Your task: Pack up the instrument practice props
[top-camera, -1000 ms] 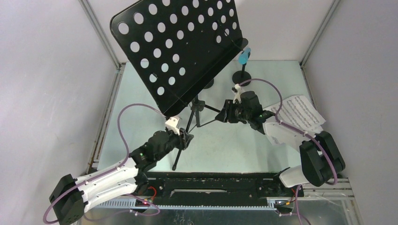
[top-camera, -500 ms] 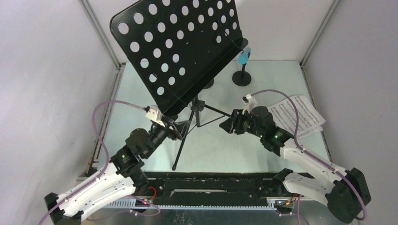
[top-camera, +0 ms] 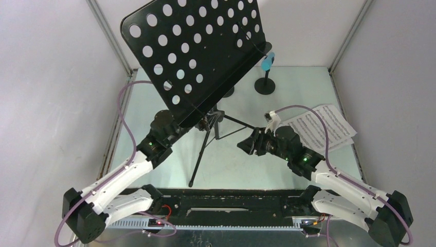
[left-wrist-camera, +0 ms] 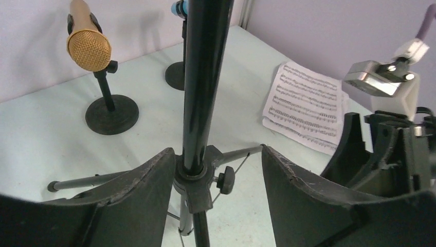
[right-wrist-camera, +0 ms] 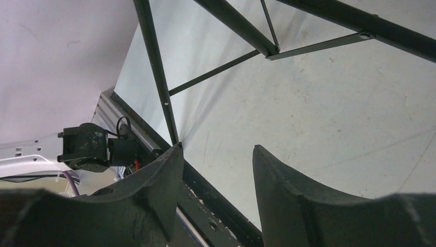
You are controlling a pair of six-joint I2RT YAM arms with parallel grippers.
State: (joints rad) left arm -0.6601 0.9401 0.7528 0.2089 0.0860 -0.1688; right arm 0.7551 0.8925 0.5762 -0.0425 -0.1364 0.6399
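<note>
Left claw (left-wrist-camera: pixel 217 153) stands open astride the post (left-wrist-camera: pixel 203 77) of the black tripod music rack (top-camera: pixel 198 51), mid-frame on the worktop (top-camera: pixel 308 87). Right claw (right-wrist-camera: pixel 216 149) gapes empty near a leg (right-wrist-camera: pixel 154 67). Grasping step: next likely means closing squarely on that post.

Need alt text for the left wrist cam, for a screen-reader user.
The left claw, open, straddles the black pole of a music stand at its leg hub. Behind it on the pale table, a tan microphone stands in a round-based holder at left and sheet music lies at right.
</note>
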